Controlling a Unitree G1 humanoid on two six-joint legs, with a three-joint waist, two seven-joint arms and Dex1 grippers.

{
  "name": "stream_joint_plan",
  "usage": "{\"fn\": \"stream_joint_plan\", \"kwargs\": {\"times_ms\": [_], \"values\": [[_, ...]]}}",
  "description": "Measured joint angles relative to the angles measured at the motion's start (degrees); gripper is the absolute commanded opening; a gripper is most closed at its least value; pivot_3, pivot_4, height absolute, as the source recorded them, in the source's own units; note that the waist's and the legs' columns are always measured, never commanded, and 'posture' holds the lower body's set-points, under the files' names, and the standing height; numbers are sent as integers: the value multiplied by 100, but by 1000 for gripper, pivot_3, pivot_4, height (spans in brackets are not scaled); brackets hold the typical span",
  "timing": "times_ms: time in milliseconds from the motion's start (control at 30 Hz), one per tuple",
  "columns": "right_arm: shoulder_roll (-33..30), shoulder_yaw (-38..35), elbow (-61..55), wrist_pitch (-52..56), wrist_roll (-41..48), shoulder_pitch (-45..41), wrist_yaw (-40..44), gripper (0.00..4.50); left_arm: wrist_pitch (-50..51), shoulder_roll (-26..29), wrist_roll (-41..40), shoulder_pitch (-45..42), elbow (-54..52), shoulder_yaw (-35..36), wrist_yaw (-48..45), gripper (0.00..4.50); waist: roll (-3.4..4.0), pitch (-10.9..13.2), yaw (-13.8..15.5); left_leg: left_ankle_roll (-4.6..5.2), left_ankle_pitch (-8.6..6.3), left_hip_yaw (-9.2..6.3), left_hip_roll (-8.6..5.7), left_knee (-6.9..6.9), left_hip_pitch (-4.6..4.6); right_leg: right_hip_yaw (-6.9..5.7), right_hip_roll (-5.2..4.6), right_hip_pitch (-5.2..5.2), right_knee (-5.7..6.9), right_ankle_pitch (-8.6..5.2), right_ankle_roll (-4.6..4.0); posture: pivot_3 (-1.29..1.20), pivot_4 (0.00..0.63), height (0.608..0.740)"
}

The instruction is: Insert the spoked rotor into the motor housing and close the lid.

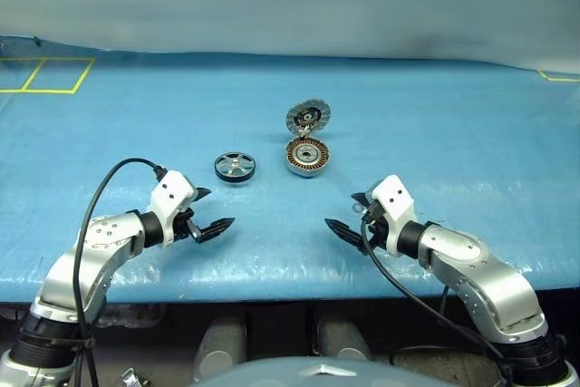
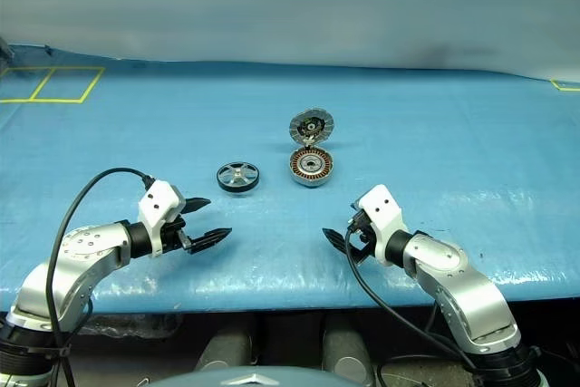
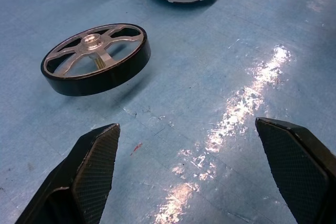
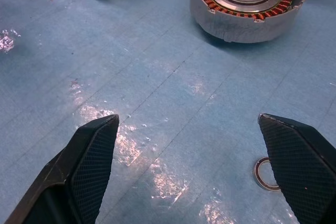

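Note:
The spoked rotor (image 1: 235, 167), black-rimmed with silver spokes, lies flat on the blue mat. To its right stands the motor housing (image 1: 307, 157), a grey cup with copper windings showing. The lid (image 1: 308, 117) stands tilted up behind it, ribbed face toward me. My left gripper (image 1: 216, 208) hovers open just short of the rotor (image 3: 105, 77), nothing between its fingers. My right gripper (image 1: 344, 211) is open too, near and a little right of the housing (image 4: 247, 3), and empty. Both grippers point inward toward each other.
A small metal ring (image 4: 265, 174) lies on the mat by my right gripper's fingers. Yellow tape marks (image 1: 45, 74) sit at the far left, another (image 1: 557, 76) at the far right. The table's front edge (image 1: 272, 292) runs just below both grippers.

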Motion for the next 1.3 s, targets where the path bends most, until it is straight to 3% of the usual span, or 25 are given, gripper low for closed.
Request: {"fn": "stream_joint_plan", "kwargs": {"times_ms": [1133, 1300], "values": [[-5, 13, 1, 0, -194, -61, 97, 4476, -218, -109, 40, -5, 4, 1, 39, 4500, 0, 0, 0, 0, 0, 0, -1, 2, 0, -1, 0, 1, 1, 10, 16, 0, 150, 740], [-200, 246, 16, 37, -257, -427, 281, 4476, -223, -113, 39, 0, 7, 3, 41, 4500, 2, 1, -19, 0, 0, 4, 0, 6, 2, 1, 0, 1, 2, 9, 15, 0, 150, 740]]}}
